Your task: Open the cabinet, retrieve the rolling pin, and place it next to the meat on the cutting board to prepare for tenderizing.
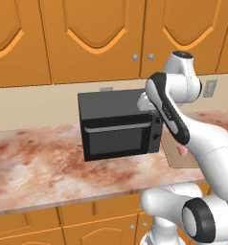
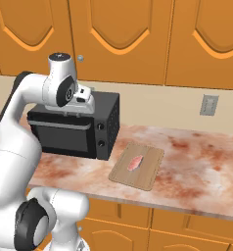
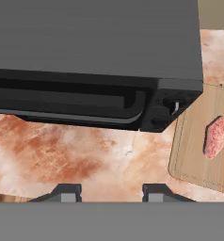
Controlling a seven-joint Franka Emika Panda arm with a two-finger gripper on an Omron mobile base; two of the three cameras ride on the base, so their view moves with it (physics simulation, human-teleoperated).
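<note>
The hand (image 3: 111,190) hangs above the front of the tabletop (image 3: 85,150), pointing down, its two fingertips (image 3: 67,192) spread apart with nothing between them. Just below and ahead of it sits the black microwave (image 3: 95,47). Off to one side of the hand, beyond the microwave's knob corner, lies the cutting board (image 2: 137,166) with the meat (image 2: 135,162) on it, both well apart from the fingertips. Farthest from the hand, up on the wall, the cabinet (image 2: 121,39) has its arched doors closed, the small knobs (image 1: 135,57) untouched. The rolling pin is presumably behind those doors. By my reckoning the task is barely begun: the cabinet must be opened, the pin fetched and laid beside the meat.
</note>
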